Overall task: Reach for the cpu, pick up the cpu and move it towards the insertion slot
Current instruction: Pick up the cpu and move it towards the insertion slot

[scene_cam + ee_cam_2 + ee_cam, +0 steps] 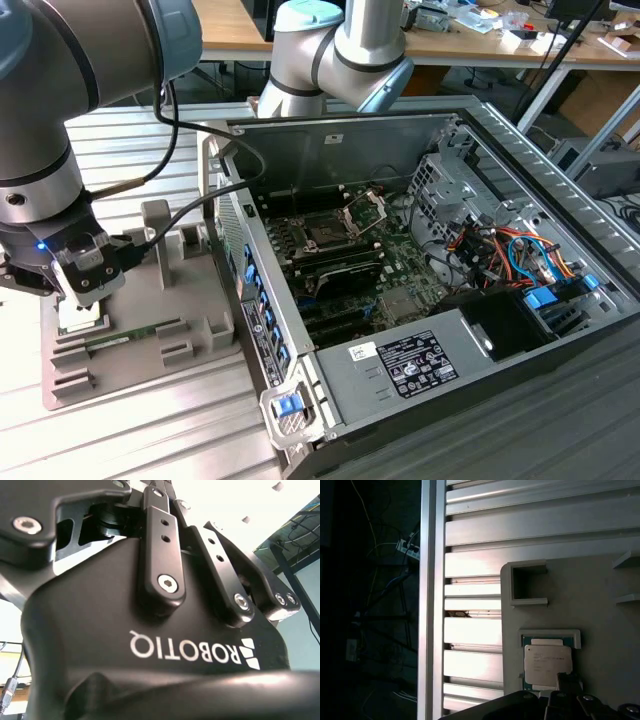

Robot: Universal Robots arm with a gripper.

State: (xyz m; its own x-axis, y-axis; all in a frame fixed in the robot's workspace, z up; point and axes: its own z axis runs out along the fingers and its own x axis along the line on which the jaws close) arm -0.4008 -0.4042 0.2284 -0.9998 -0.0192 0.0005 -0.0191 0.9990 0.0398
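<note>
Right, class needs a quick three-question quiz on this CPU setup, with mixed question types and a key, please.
1. True or false: the cpu already sits in the insertion slot.
2. In the exterior view, on which side of the computer case does the grey fixture holding the cpu stand?
3. The claw hovers nearest to: A) the cpu; B) the insertion slot; C) the computer case.
Key: 1 false, it lies in the grey fixture; 2 the exterior view's left; 3 A.
</note>
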